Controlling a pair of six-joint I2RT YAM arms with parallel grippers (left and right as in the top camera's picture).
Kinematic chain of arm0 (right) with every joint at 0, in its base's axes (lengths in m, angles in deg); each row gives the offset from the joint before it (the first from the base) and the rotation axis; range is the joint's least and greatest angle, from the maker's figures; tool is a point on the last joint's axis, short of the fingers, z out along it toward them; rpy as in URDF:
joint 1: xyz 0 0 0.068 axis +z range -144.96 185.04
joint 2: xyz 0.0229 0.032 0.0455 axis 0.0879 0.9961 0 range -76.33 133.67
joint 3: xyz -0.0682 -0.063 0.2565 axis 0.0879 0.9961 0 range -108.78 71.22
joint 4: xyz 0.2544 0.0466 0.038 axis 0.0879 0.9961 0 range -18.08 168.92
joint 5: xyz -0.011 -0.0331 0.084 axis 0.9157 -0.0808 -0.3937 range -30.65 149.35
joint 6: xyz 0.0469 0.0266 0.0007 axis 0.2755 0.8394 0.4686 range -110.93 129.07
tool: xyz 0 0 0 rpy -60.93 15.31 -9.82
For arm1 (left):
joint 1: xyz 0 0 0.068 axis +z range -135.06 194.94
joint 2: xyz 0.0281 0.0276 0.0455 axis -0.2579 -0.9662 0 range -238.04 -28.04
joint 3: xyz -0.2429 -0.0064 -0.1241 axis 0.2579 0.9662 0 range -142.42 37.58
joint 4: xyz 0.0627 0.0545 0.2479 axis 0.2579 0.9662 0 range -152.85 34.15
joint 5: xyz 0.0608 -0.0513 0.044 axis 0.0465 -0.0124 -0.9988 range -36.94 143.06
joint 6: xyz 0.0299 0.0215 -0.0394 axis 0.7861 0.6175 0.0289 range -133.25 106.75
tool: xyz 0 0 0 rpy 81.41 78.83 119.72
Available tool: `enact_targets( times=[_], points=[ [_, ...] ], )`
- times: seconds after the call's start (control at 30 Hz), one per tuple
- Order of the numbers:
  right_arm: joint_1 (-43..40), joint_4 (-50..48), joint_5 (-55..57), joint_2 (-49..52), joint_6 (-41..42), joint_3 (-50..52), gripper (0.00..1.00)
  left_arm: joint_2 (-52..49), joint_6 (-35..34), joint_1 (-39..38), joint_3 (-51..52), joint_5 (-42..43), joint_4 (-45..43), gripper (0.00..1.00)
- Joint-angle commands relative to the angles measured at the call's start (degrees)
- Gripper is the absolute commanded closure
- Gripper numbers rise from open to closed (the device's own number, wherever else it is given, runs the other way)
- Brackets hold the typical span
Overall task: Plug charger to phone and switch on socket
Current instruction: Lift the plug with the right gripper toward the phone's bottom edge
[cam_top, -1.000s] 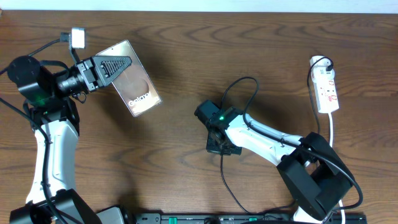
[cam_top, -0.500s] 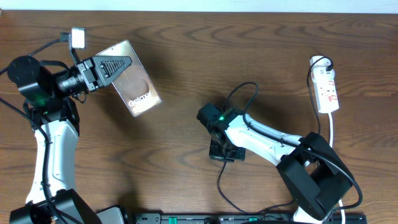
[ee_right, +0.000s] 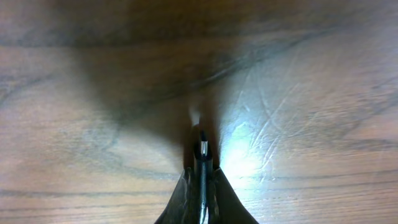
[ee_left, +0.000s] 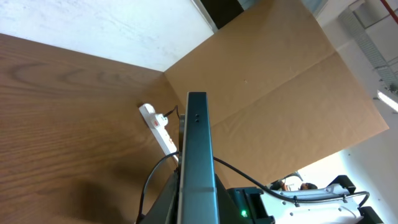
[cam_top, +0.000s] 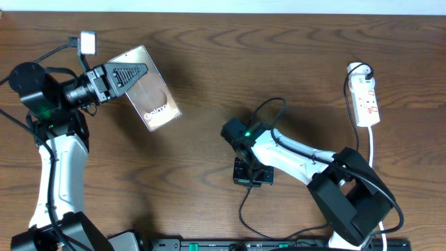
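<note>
My left gripper point(cam_top: 136, 72) is shut on the phone point(cam_top: 157, 102), a glossy brown slab with white lettering, and holds it up at the far left. In the left wrist view the phone point(ee_left: 197, 149) shows edge-on between the fingers of my left gripper point(ee_left: 197, 208). My right gripper point(cam_top: 251, 175) points down over the table's middle front, shut on the charger's plug tip point(ee_right: 202, 148). In the right wrist view my right gripper point(ee_right: 202, 180) holds the tip close above the wood. The thin black cable point(cam_top: 243, 203) loops around the right arm. The socket point(cam_top: 366, 99), a white strip, lies at the far right.
The strip's white cord point(cam_top: 373, 143) runs toward the front past the right arm's base point(cam_top: 352, 202). A white block point(cam_top: 87, 41) is mounted on my left gripper at the far left. A brown cardboard wall point(ee_left: 280, 93) stands behind the strip point(ee_left: 158, 127).
My right gripper has moved toward the table's front edge with the plug tip, and the cable loop has shifted with it. The left arm and phone have not moved.
</note>
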Motion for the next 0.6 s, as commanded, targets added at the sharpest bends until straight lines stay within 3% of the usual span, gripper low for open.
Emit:
enact_targets(
  times=[0.0, 0.2, 0.37, 0.43, 0.57],
  points=[
    [0.55, -0.63, -1.7, 3.91, -1.46, 1.81, 0.99, 0.39, 0.76, 0.17, -0.83, 0.72, -0.28, 0.92],
    [0.39, -0.92, -1.73, 3.91, -1.84, 1.81, 0.99, 0.39, 0.76, 0.17, -0.83, 0.72, -0.28, 0.93],
    [-1.09, -5.88, -8.02, 3.91, -9.97, 1.64, 0.99, 0.39, 0.79, 0.17, -0.83, 0.72, -0.28, 0.93],
    [-2.34, -10.93, -16.02, 3.89, -17.27, 1.55, 0.99, 0.39, 0.76, 0.17, -0.83, 0.72, -0.31, 0.92],
    [-5.35, -22.43, -44.0, 3.89, -35.54, 1.53, 0.99, 0.39, 0.76, 0.17, -0.83, 0.72, -0.28, 0.93]
  ],
)
